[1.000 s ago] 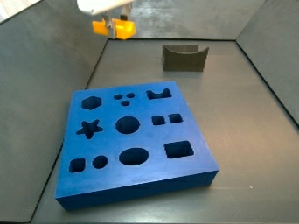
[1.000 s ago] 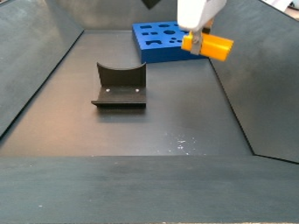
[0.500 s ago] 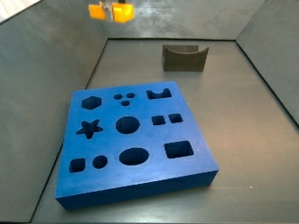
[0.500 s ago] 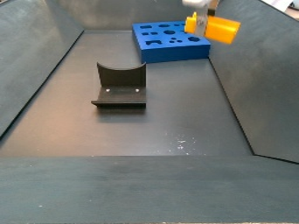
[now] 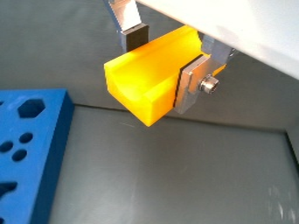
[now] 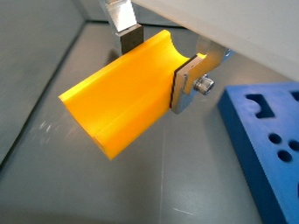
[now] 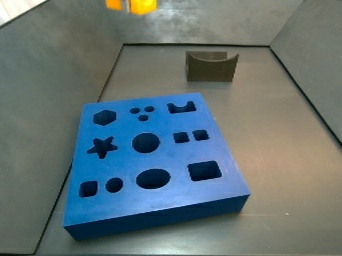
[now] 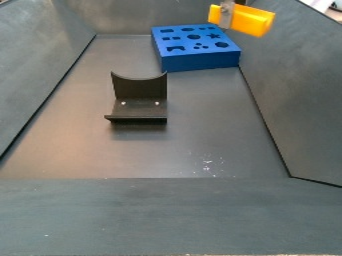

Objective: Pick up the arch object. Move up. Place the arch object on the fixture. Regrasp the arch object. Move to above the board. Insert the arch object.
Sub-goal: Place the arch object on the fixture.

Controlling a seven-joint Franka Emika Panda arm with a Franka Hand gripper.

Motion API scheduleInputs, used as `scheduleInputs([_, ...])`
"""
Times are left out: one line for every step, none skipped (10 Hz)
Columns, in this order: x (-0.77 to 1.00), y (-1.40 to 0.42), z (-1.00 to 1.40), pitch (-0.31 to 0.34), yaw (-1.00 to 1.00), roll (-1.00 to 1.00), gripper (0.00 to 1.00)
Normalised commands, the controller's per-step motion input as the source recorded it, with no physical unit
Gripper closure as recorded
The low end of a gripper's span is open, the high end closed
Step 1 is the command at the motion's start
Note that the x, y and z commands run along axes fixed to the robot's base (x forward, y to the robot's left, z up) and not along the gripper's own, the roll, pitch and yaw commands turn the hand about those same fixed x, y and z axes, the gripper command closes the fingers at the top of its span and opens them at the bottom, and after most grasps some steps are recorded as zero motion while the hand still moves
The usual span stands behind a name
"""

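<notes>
Higher than half a second ago: arch object (image 7: 131, 5) now at very top edge of side view, partly cropped; near top right in side view (image 8: 242, 19). Gripper (image 5: 163, 59) clamped on arch object, silver fingers (image 6: 187, 80) pressed to opposite faces (both wrist views). Board (image 7: 154, 164) flat on floor, lower centre. Fixture (image 8: 136, 98) stands well apart, untouched.

Arch object (image 7: 134, 5) (in tool) at top edge, high above board (image 7: 150, 162).
</notes>
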Motion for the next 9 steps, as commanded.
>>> scheduleInputs([1.0,-0.1,-0.04,-0.021,-1.0,0.05,1.0])
scheduleInputs([1.0,-0.1,-0.04,-0.02,-1.0,0.05,1.0])
scheduleInputs([1.0,-0.08,-0.04,-0.014,-1.0,0.06,1.0])
scheduleInputs([1.0,-0.07,-0.04,-0.009,-1.0,0.06,1.0])
scheduleInputs([1.0,-0.06,-0.04,-0.003,-1.0,0.07,1.0])
scheduleInputs([1.0,-0.05,-0.04,0.003,-1.0,0.08,1.0])
scheduleInputs([1.0,-0.04,-0.04,0.009,-1.0,0.09,1.0])
scheduleInputs([1.0,-0.03,-0.04,0.015,-1.0,0.09,1.0])
scheduleInputs([1.0,-0.03,-0.04,0.03,-1.0,0.12,1.0])
